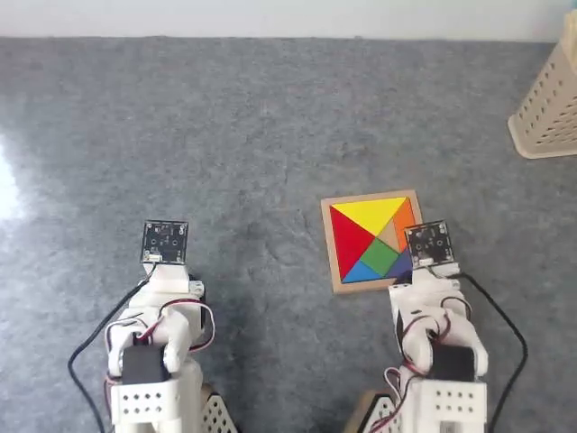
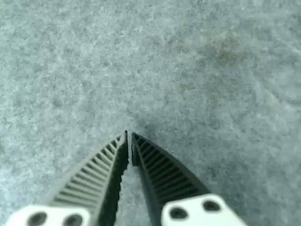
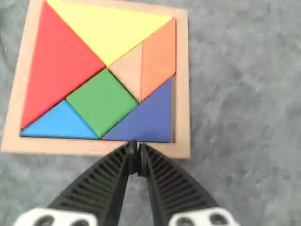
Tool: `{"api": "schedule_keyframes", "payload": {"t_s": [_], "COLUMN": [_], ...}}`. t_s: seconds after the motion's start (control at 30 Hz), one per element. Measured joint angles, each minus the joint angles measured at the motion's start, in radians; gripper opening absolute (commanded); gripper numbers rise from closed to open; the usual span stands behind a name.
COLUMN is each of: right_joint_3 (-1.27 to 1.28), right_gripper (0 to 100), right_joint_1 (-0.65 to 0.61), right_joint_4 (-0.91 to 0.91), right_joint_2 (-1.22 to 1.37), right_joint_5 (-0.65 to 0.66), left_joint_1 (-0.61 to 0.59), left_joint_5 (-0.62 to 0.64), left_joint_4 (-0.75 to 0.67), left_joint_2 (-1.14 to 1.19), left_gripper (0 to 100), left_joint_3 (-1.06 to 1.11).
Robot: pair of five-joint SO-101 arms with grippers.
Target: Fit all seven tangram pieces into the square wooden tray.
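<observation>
The square wooden tray (image 3: 182, 94) lies on the grey mat at right of centre, tray (image 1: 335, 262) just ahead of the right arm (image 1: 431, 307). Inside it lie a yellow triangle (image 3: 110, 28), a red triangle (image 3: 56, 66), a green square (image 3: 102, 101), a light blue triangle (image 3: 59, 123), an orange parallelogram (image 3: 159, 56), a wood-coloured triangle (image 3: 128, 70) and a dark blue triangle (image 3: 148, 117), flat and edge to edge. My right gripper (image 3: 136, 148) is shut and holds nothing, its tips over the tray's near rim. My left gripper (image 2: 128, 136) is shut over bare mat, holding nothing.
A cream perforated basket (image 1: 550, 99) stands at the back right edge. The grey mat (image 1: 225, 135) stretches open across the back and the left. The left arm (image 1: 162, 307) sits at the front left, well apart from the tray.
</observation>
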Motion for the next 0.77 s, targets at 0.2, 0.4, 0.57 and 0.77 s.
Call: {"api": "schedule_keyframes", "payload": {"t_s": [0.2, 0.4, 0.57, 0.77], "right_joint_3": [-0.002, -0.002, -0.002, -0.002], "right_gripper": [0.9, 0.9, 0.9, 0.9], "right_joint_1": [0.003, 0.006, 0.005, 0.005], "right_joint_4": [0.014, 0.014, 0.014, 0.014], "right_joint_2": [0.009, 0.009, 0.009, 0.009], "right_joint_5": [0.0, 0.0, 0.0, 0.0], "left_joint_1": [0.0, 0.0, 0.0, 0.0], "left_joint_5": [0.0, 0.0, 0.0, 0.0], "left_joint_4": [0.0, 0.0, 0.0, 0.0], "left_joint_2": [0.0, 0.0, 0.0, 0.0], "left_gripper": [1, 1, 1, 1], "left_joint_3": [0.0, 0.0, 0.0, 0.0]}}
